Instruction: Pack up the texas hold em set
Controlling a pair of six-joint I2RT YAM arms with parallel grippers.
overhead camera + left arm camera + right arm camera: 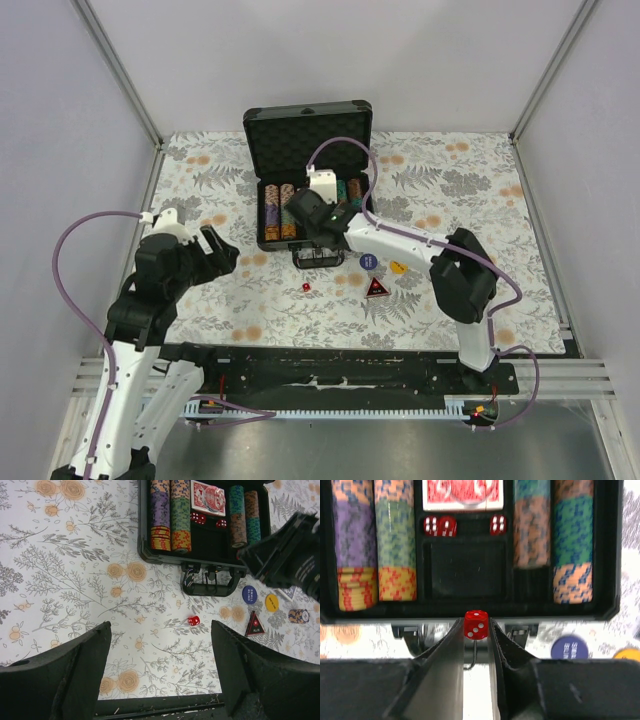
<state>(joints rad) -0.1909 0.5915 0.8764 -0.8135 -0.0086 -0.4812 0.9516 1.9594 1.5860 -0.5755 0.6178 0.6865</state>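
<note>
Texas hold em set, partly packed.

1. Tabletop [480, 180], floral cover. It carries the case at the far centre and loose pieces near and right of it.
2. Briefcase [307, 128], open, with the foam-lined lid standing up on the far side and the handle toward the near side. It is not yet closed or latched.
3. Left hand [215, 250], released, fingers spread wide, holding nothing. It hovers over the tabletop, left of the case and nearer.
4. Right hand [476, 635], clenched on one red die [476, 624] pinched at the fingertips. It is poised at the near wall of the case, with the die not yet set inside.
5. Chip rows [395, 540], packed: two columns in the left slots and two in the right. The bulk of the chips appears stowed.
6. Red card deck [463, 495], seated in the far middle slot. A second deck is partly in view, loose on the tabletop.
7. Middle compartment [466, 570], bare, evidently awaiting contents.
8. Triangular marker [377, 289], loose on the tabletop near the case, to be packed.
9. Blue button [369, 261] and yellow button [399, 267], loose just right of the handle, to be packed.
10. Short chip stack [299, 616], loose on the tabletop right of the buttons.
11. Three dice [440, 526], stowed in the strip below the deck.
12. Loose die [306, 287], on the tabletop near the handle, to be packed.
</note>
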